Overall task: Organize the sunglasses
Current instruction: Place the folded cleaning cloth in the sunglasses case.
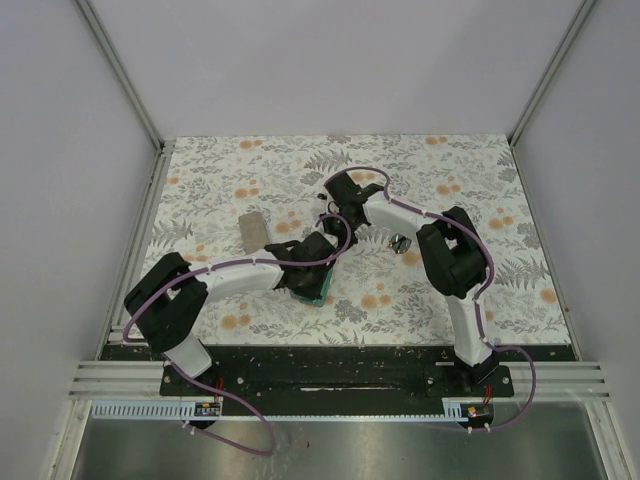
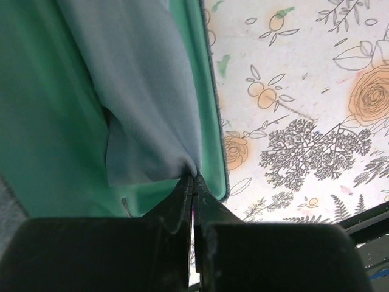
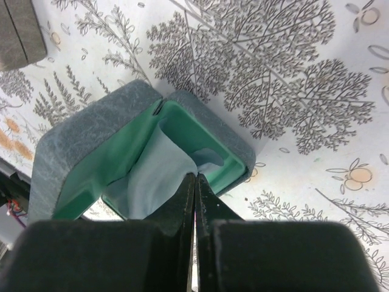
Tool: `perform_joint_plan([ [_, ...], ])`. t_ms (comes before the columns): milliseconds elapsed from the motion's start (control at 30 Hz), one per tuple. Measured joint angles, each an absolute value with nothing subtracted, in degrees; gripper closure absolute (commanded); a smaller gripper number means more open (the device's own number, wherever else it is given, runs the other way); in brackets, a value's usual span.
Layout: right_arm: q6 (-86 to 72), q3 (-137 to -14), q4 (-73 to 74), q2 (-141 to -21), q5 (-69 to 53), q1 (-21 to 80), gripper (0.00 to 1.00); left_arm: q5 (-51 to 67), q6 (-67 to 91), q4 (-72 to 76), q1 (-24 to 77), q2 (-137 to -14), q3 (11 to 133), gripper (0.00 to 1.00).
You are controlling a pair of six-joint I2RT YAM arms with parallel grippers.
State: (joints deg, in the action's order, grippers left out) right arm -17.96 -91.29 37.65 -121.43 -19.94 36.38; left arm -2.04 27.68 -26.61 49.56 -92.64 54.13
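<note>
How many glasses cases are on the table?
2. An open grey case with green lining and a cloth inside sits in the middle; a closed tan case lies behind it, to the left. Others may be hidden.

Bright even light, soft shadows, wrist-view foregrounds blurred

Left hand [image 2: 193,182], right hand [image 3: 195,179], case [image 3: 91,140] and cloth [image 2: 140,91] crowd centre; right tabletop [image 1: 520,220] lies free.

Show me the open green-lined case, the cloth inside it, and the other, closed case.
open case [image 3: 85,140]: right wrist view, on its grey outer shell.
cloth [image 3: 157,171]: right wrist view, mid-fabric.
closed case [image 1: 254,230]: top view, on its top face.
</note>
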Motion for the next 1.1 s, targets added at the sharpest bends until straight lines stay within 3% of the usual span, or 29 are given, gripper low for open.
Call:
perform_joint_plan([
  [100, -17.5, -92.3, 38.5, -122.0, -19.0, 36.3, 0.96, -2.0, 28.1, -26.1, 50.1, -93.6, 54.7, 1.00],
  [233, -17.2, -92.5, 39.4, -122.1, -18.5, 36.3, 0.82, -1.9, 28.6, -25.9, 50.6, -94.1, 55.3, 0.80],
  [367, -16.9, -92.9, 39.9, -122.3, -17.9, 36.3, 0.80, -2.0, 29.0, -26.2, 50.6, -94.1, 55.5, 0.68],
  [633, -16.9, -93.9, 40.7, -122.2, -16.4, 36.2, 0.62, -2.6, 29.3, -30.7, 50.7, -89.8, 58.3, 0.61],
  [833, -17.3, -94.3, 41.9, -121.7, -15.4, 35.8, 0.61, -2.8, 29.2, -33.0, 50.7, -86.1, 62.2, 0.60],
  [1033, -19.4, -91.7, 41.3, -115.6, -15.3, 31.7, 0.60, -1.5, 28.3, -34.5, 48.2, -81.5, 62.8, 0.44],
  [1100, -21.4, -88.6, 40.2, -110.9, -14.5, 28.9, 0.55, -1.2, 28.0, -34.7, 45.4, -79.2, 62.8, 0.39],
])
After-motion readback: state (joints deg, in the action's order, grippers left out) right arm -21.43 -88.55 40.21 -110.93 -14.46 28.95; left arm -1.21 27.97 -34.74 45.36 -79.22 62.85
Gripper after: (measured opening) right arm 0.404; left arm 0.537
